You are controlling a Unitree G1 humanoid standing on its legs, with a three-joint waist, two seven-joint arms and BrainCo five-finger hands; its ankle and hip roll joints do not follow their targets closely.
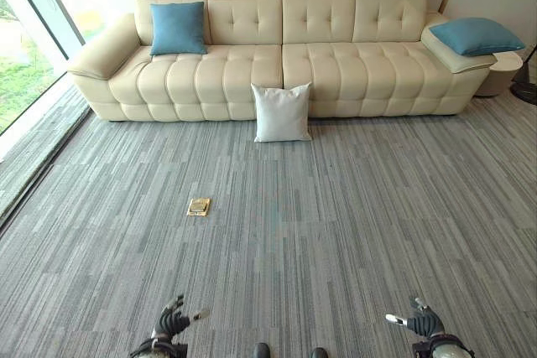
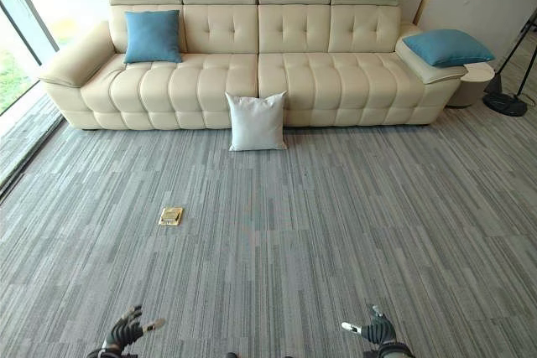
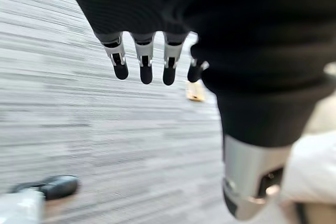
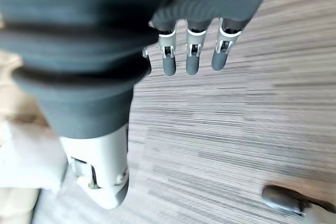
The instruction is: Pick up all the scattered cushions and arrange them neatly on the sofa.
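A white cushion [image 1: 282,112] is being shown in the upper middle of the left eye view, standing upright on the grey carpet [image 1: 336,224] and leaning against the front of the cream sofa [image 1: 336,64], at the seam between its two middle seats. It is judged to be the one cushion not yet put in place. A blue cushion [image 1: 178,28] is being propped against the backrest at the sofa's left end, and a second blue cushion [image 1: 476,36] is being left lying across the right armrest, so tidying may be owed there too.

Both hands are being held low at the bottom edge of that view, well apart from every cushion. The left hand [image 1: 172,322] is being kept open, its fingers [image 3: 144,64] straight and nothing held; the right hand [image 1: 425,321] is likewise being kept open and empty, its fingers [image 4: 191,59] extended.

Several risks are being judged from here. A small brass floor plate [image 1: 199,206] is lying left of centre, just off the line of approach, and a step could be caught on it. The white cushion, being soft and merely leaned, could be toppled flat by a one-sided touch. If it is squeezed at one corner only, it may be dropped on the lift.
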